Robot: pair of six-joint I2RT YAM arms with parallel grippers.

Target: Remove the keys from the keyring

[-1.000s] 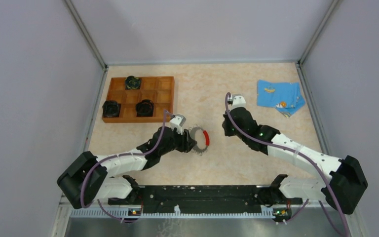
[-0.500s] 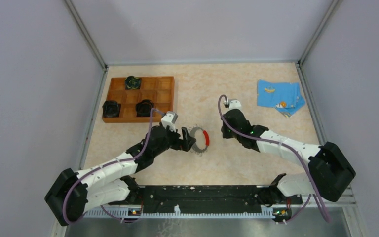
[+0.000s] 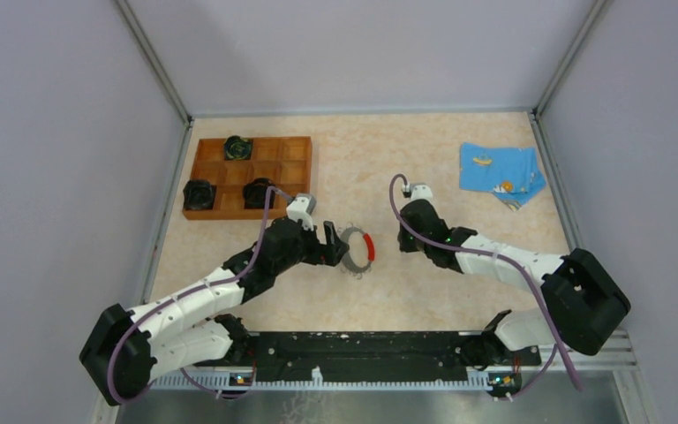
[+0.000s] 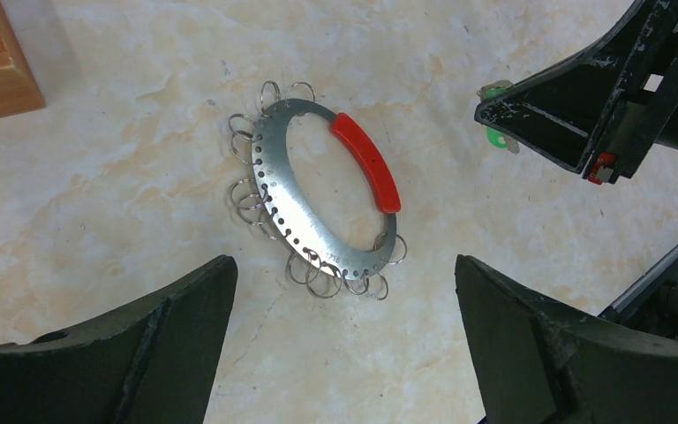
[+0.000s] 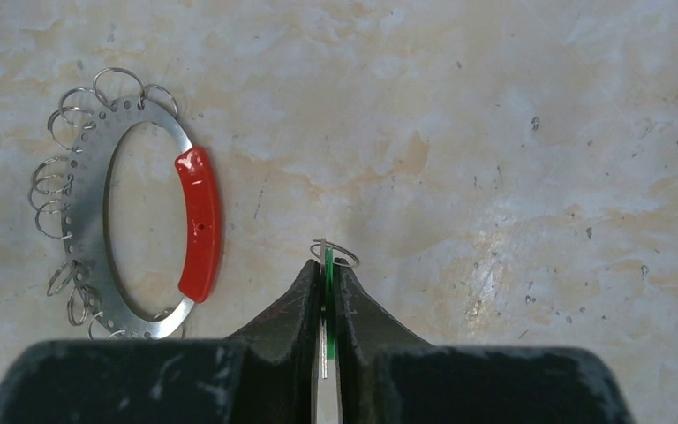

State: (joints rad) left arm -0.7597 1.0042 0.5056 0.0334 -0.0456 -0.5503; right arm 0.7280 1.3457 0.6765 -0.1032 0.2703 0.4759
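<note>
The keyring (image 3: pixel 368 245) lies flat on the table, a grey metal oval with a red section and several small empty wire rings along its edge. It shows in the left wrist view (image 4: pixel 271 172) and the right wrist view (image 5: pixel 88 208). My left gripper (image 3: pixel 334 242) is open and empty just left of it, and its fingers (image 4: pixel 172 327) stand wide apart short of the ring. My right gripper (image 5: pixel 327 265) is shut on a green-headed key (image 5: pixel 327 284) with a small wire ring at its tip. It holds the key to the right of the keyring, apart from it. The key also shows in the left wrist view (image 4: pixel 494 137).
A wooden compartment tray (image 3: pixel 300 168) with three black pucks stands at the back left. A blue patterned cloth (image 3: pixel 499 170) lies at the back right. Grey walls close in the table on three sides.
My left wrist has drawn a little back and left from the keyring. My right arm has shifted slightly nearer, still holding the key. The keyring has not moved.
</note>
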